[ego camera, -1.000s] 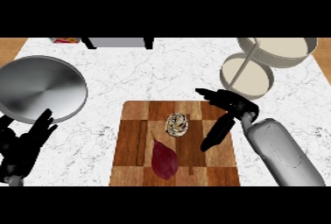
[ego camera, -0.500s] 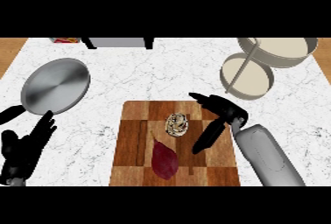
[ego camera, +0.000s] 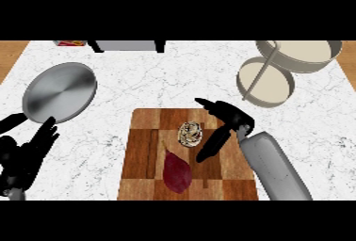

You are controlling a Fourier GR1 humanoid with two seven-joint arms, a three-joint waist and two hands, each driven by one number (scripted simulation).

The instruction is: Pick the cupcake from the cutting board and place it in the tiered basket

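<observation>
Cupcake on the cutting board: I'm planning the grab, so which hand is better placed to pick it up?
Right hand: open, just right of the cupcake over the cutting board, with the basket on its side. The left hand rests open at lower left, off the board.

Counter (ego camera: pixel 313 127): white stone with grey veining, smooth.
Cutting board (ego camera: pixel 146 141): wood, blocks of light and dark brown, visible grain, matt.
Pan (ego camera: pixel 59 92): grey metal, brushed, dull sheen.
Pan handle (ego camera: pixel 10 123): black, matt.
Tiered basket (ego camera: pixel 274 92): cream trays, smooth, matt.
Cupcake (ego camera: pixel 190 133): mottled pale and brown top, rough.
Left hand (ego camera: pixel 24 160): black, matt.
Right hand (ego camera: pixel 230 120): black, matt.
Right forearm (ego camera: pixel 274 169): grey, smooth, soft sheen.
</observation>
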